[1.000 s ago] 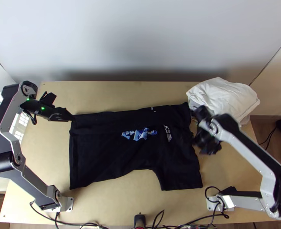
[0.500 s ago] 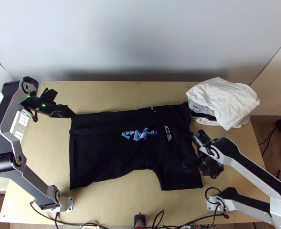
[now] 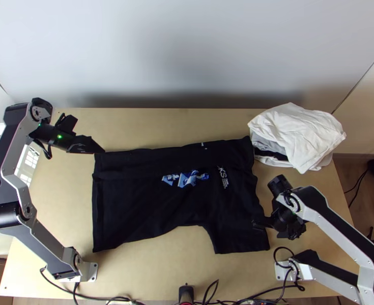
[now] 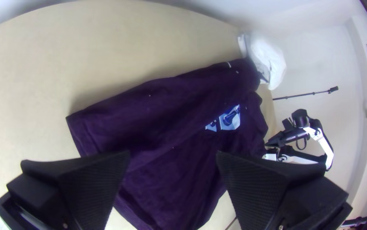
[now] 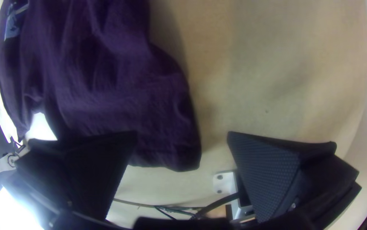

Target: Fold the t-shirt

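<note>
While the T-shirt (image 3: 151, 203) lay partly folded, the left gripper (image 3: 89, 135), fingers spread, hung near its far-left corner; the right gripper (image 3: 272, 232), fingers spread, by its sleeve.

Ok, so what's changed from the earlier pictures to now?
The right hand has come toward the table's near edge, beside the t-shirt's near sleeve. The left hand has shifted slightly toward the far side and the right. I see nothing taken hold of or let go. The t-shirt and white cloth pile stayed put.
</note>
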### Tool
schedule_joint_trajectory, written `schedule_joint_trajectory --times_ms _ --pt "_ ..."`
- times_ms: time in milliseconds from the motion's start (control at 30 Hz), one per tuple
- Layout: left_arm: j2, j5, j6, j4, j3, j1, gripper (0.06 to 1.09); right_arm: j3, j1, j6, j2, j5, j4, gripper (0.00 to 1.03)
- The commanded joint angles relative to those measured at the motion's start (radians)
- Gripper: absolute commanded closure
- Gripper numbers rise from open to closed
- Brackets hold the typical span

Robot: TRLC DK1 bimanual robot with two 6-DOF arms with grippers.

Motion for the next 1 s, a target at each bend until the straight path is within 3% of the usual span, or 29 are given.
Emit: schedule_joint_trajectory --times_ms 0,300,733,800,833,900,933,967 --pt "0.005 0.0 -0.03 0.001 0.033 -0.03 0.1 -0.019 0.011 -0.019 0.007 -0.042 0.021 0.05" --pt "0.011 0.0 -0.07 0.001 0.082 -0.05 0.11 -0.017 0.112 -0.066 0.036 -0.117 0.021 0.07" --pt "-0.018 0.002 -0.079 0.001 0.09 -0.009 0.1 -0.056 0.077 -0.217 0.142 -0.117 0.049 0.09" --pt "-0.018 0.002 -0.08 0.001 0.099 -0.007 0.1 -0.05 0.085 -0.22 0.103 -0.117 0.049 0.24" --pt "-0.018 0.002 -0.08 0.001 0.101 -0.007 0.1 -0.042 0.085 -0.217 0.079 -0.117 0.049 0.4" --pt "-0.018 0.002 -0.08 0.001 0.107 -0.007 0.1 -0.034 0.082 -0.2 0.017 -0.099 0.083 0.91" --pt "-0.018 0.002 -0.08 0.001 0.108 -0.009 0.1 -0.031 0.075 -0.194 -0.013 -0.087 0.09 1.0" --pt "-0.018 0.003 -0.08 0.001 0.108 -0.01 0.1 -0.033 0.074 -0.197 -0.038 -0.087 0.09 1.0"
